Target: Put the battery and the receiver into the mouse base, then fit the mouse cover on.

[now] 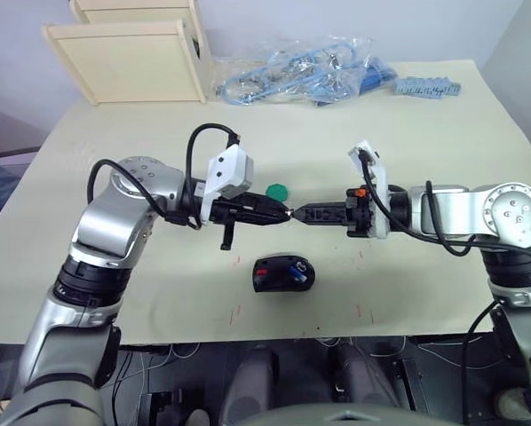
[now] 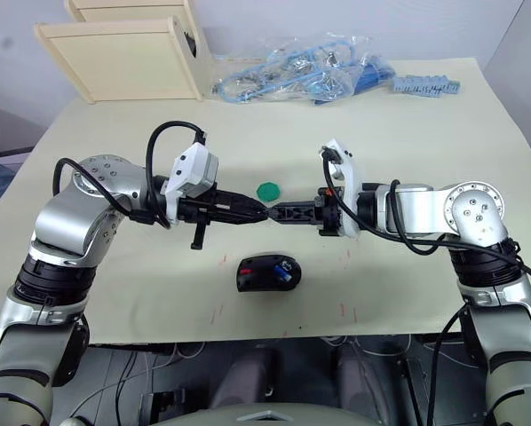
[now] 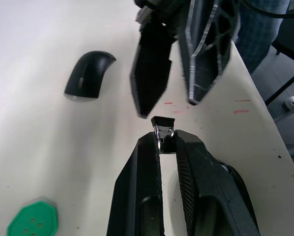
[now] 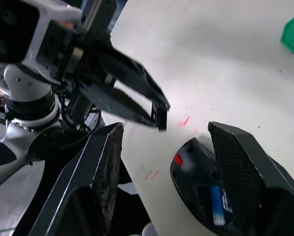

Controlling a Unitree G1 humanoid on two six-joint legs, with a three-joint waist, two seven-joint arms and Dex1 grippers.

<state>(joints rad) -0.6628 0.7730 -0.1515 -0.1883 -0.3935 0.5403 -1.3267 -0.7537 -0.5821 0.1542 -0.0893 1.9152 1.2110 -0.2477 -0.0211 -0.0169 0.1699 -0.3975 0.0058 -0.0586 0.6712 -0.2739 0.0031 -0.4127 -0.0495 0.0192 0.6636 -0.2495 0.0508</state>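
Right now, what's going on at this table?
The left gripper is pinching the small receiver at its fingertips, held above the table opposite the open right gripper, as if for a handover. The mouse base sits below them with the battery already inside. The mouse cover lies apart on the table.

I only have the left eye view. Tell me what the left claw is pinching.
Observer: The left claw is shut on the receiver, a tiny plug with a metal end and a black cap.
Operator: Report the right claw.
Observer: The right claw is open, its fingers wide apart and pointing at the receiver.
Operator: Find the cover.
Observer: The cover lies on the table past the right claw, with nothing touching it.
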